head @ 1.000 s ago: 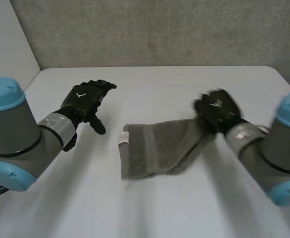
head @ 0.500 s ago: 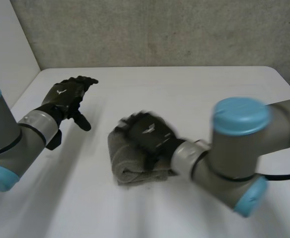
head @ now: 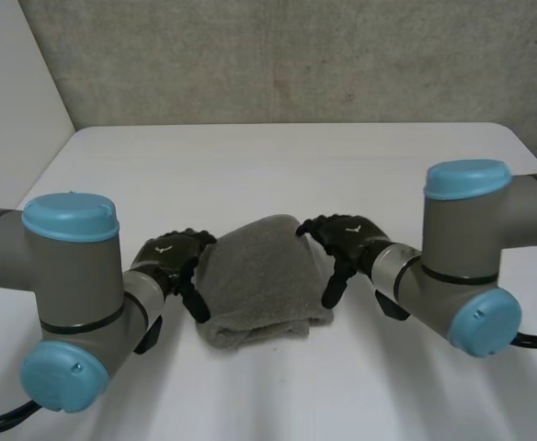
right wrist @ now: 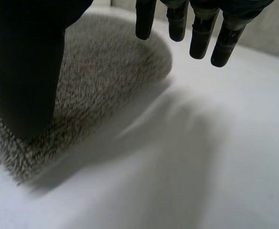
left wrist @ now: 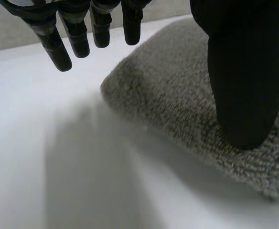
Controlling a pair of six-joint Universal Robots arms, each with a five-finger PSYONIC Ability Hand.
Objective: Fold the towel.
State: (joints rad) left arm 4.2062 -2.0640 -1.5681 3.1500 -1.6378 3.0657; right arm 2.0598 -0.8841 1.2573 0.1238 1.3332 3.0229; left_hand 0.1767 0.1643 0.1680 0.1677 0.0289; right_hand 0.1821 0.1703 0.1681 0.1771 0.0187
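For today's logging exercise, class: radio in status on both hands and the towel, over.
Left hand open, thumb over towel edge. Right hand open, thumb over opposite edge. Towel folded, bunched, lying on table between them. Nothing in the way.

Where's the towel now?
Head view: the towel lies folded on the table, between the left hand and right hand, one at each side edge.

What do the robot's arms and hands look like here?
Both arms are thick grey cylinders. The left arm and right arm each carry round light-blue caps and thin black seam rings. A silvery wrist band leads to each hand. The left hand and right hand are black, with a small white mark on the back, slim round-tipped fingers and a broader thumb.
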